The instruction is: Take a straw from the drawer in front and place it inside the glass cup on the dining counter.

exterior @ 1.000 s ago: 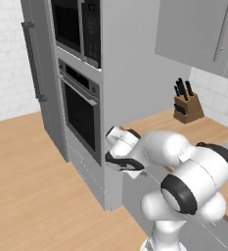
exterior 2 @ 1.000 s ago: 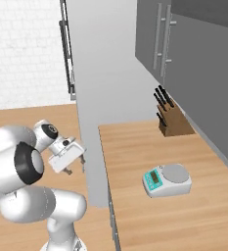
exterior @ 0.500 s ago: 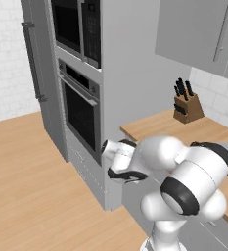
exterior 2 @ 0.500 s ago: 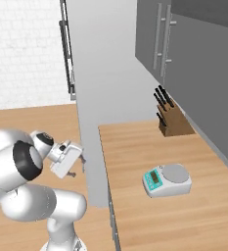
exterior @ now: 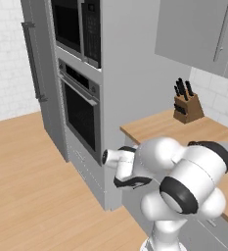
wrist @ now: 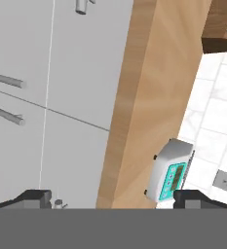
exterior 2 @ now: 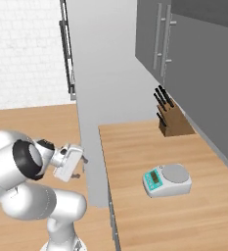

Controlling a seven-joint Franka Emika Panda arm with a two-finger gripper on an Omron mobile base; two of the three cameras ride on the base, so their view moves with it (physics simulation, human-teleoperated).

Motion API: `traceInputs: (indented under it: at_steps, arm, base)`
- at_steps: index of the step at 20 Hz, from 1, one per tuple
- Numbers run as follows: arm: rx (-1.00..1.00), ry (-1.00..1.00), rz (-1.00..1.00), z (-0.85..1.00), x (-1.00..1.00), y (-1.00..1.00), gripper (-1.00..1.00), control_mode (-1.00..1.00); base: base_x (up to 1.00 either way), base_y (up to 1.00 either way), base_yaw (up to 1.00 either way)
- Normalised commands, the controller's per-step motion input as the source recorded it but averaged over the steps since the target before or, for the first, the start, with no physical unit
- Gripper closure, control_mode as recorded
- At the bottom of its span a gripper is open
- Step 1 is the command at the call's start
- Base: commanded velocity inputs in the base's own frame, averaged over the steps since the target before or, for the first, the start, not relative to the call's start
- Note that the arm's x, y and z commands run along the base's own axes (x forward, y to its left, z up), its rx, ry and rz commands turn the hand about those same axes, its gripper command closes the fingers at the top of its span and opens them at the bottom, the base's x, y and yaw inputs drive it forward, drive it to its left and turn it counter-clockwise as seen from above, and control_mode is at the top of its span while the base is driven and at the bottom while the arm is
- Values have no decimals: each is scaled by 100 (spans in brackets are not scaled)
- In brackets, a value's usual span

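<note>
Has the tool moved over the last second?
Yes. In the left base view the tool has dropped lower against the oven. Its jaws stand open.

The white arm folds low in front of the wood counter (exterior: 159,125). A knife block (exterior: 186,104) stands on that counter near the tiled wall. A built-in oven (exterior: 79,105) occupies the tall grey cabinet.
</note>
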Motion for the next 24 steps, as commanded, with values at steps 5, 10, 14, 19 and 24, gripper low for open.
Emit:
traceInputs:
  at_steps: [5,10,14,19,24]
  arm:
    - [-1,-3,5,-3,16,-21,-100,-100]
    - [-2,-1,5,-16,20,-2,-100,-100]
    - [-3,-1,4,-28,20,0,-100,-100]
    - [-3,-2,5,-26,27,0,-100,-100]
    - [-4,-3,6,-21,30,0,-100,-100]
  base:
    - [0,0,0]
    - [0,0,0]
    - [0,0,0]
    - [0,0,0]
    - [0,0,0]
